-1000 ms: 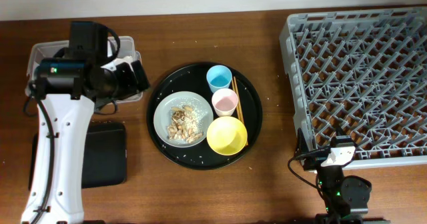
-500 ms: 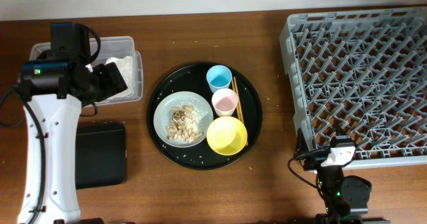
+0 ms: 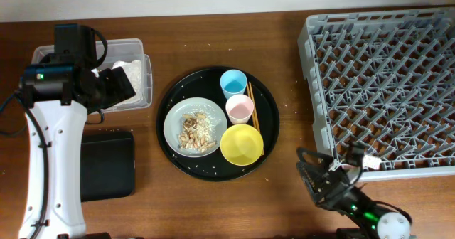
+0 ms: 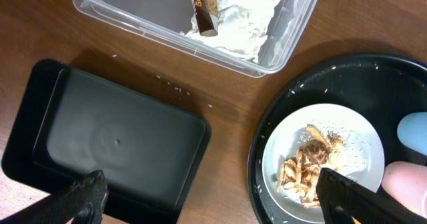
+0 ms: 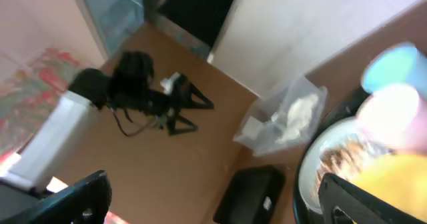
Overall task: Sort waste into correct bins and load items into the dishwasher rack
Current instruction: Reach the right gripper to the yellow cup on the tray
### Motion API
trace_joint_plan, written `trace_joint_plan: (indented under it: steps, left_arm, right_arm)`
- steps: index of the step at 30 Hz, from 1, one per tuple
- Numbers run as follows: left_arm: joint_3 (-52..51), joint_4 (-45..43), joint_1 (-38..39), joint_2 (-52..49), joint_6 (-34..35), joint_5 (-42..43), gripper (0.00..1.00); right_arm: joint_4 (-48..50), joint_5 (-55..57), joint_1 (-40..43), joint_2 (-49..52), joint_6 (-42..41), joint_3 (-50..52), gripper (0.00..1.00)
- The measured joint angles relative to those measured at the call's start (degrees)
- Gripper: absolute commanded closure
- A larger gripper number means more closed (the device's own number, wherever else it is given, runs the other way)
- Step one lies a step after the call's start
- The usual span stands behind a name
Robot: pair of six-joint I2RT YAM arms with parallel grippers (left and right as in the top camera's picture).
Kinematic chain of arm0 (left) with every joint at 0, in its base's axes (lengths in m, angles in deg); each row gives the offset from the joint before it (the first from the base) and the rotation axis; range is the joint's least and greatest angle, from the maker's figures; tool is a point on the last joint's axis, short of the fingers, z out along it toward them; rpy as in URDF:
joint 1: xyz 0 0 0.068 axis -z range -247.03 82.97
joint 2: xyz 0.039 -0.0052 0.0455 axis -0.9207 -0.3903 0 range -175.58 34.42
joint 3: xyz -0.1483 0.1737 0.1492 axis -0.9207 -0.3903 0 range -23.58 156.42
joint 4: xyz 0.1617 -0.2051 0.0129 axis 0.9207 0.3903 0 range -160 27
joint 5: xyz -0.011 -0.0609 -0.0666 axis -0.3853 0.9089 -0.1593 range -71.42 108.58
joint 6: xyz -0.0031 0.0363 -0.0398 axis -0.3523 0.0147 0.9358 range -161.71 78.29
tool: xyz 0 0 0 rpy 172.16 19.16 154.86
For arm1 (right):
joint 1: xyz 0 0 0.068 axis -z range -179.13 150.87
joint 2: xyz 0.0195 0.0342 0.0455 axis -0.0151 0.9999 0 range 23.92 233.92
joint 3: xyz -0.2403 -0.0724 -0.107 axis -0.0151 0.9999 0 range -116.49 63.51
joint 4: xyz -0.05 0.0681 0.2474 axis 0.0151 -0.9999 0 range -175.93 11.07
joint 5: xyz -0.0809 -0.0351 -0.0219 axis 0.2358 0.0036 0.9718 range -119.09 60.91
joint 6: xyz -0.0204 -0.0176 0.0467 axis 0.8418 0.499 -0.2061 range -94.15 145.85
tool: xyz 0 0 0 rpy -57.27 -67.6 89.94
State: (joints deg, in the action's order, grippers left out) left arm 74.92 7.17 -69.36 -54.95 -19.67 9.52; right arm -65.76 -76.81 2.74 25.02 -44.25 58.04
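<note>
two claws: the left gripper (image 4: 210, 199) hangs above the clear box (image 3: 146, 82) and the right gripper (image 5: 212, 199) is raised by the rack's near corner; both stand spread wide with nothing in them.
paper waste: white napkins (image 4: 241, 17) and the gold-brown wrapper (image 4: 203, 7) lie inside the clear box, which likely explains the empty left claw there.
black bin: the shallow black tray (image 4: 113, 144) is just beside the box, with nothing in it; probably meant for the food.
food scraps (image 3: 192, 131): beige, flaky and crumbly, heaped with rice grains on the plate (image 3: 173, 118).
dishes: blue cup (image 3: 232, 82), pink cup (image 3: 239, 109) and yellow bowl (image 3: 242, 144) stand upright on the round tray (image 3: 269, 121), with the chopsticks (image 3: 251, 95) beside the cups.
dishwasher rack (image 3: 384, 82): a grey peg crate, well apart at the right, not yet loaded.
</note>
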Motion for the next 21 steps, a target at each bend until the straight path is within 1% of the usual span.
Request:
trace_joint_plan:
  steps: [1, 2, 3, 4, 5, 6, 7, 8, 9, 10, 12, 14, 15, 17, 18, 19, 20, 21]
  left_arm:
    - [-0.02, -0.04, 0.00, 0.00, 0.00, 0.00, 0.01]
    - [-0.04, 0.09, 0.00, -0.02, -0.02, 0.00, 0.01]
    - [-0.04, 0.00, 0.00, -0.02, -0.02, 0.00, 0.01]
    - [-0.04, 0.13, 0.00, -0.04, -0.02, -0.04, 0.01]
    - [-0.04, 0.11, 0.00, -0.11, -0.02, -0.02, 0.01]
    - [-0.09, 0.07, 0.00, -0.15, -0.02, -0.02, 0.01]
    - [-0.09, 0.04, 0.00, -0.15, -0.02, -0.02, 0.01]
    - [-0.09, -0.02, 0.00, -0.15, -0.02, -0.02, 0.01]
    - [-0.09, 0.02, 0.00, -0.15, -0.02, -0.02, 0.01]
    - [-0.09, 0.02, 0.00, -0.15, -0.02, -0.02, 0.01]
    - [-0.09, 0.00, 0.00, -0.15, -0.02, -0.02, 0.01]
    - [-0.09, 0.00, 0.00, -0.15, -0.02, -0.02, 0.01]
    - [-0.09, 0.07, 0.00, -0.15, -0.02, 0.00, 0.01]
    - [-0.09, 0.00, 0.00, -0.15, -0.02, -0.02, 0.01]
    - [-0.09, -0.07, 0.00, -0.15, -0.02, -0.02, 0.01]
    - [-0.09, -0.04, 0.00, -0.15, -0.02, -0.02, 0.01]
    - [-0.09, -0.02, 0.00, -0.15, -0.02, -0.02, 0.01]
    - [-0.09, -0.02, 0.00, -0.15, -0.02, -0.02, 0.01]
  right_arm:
    - [-1.07, 1.36, 0.07, 0.96, 1.14, -3.78, 0.02]
    - [-6.97, 2.51, 0.15, 3.72, 4.57, -8.63, 0.02]
    - [-16.39, 3.37, 0.20, 9.31, 10.23, -16.17, 0.02]
    - [-22.36, 4.04, 0.24, 15.54, 16.39, -22.93, 0.02]
    - [-38.82, 4.74, 0.24, 24.24, 26.03, -34.84, 0.02]
    - [-44.85, 4.57, 0.24, 28.20, 30.51, -40.19, 0.02]
    - [-61.42, 5.07, 0.24, 36.98, 41.70, -52.46, 0.02]
    - [-64.37, 5.70, 0.24, 40.30, 47.71, -56.70, 0.02]
    - [-73.31, 8.37, 0.24, 43.74, 50.73, -61.64, 0.02]
    - [-76.46, 10.49, 0.24, 46.14, 52.85, -64.35, 0.02]
    - [-79.54, 14.23, -1.36, 47.39, 54.73, -64.85, 0.02]
    - [-78.71, 16.65, -8.00, 47.39, 55.34, -64.87, 0.02]
    - [-77.09, 17.90, -12.46, 47.60, 54.25, -64.89, 0.02]
    - [-74.69, 22.77, -24.09, 50.36, 49.46, -64.92, 0.02]
    - [-74.23, 30.05, -33.18, 54.34, 45.03, -65.00, 0.02]
    - [-74.05, 32.79, -36.61, 56.46, 43.28, -65.02, 0.02]
    - [-73.37, 38.56, -42.66, 61.22, 39.78, -65.05, 0.02]
    - [-72.87, 41.38, -45.59, 64.65, 38.05, -65.05, 0.02]
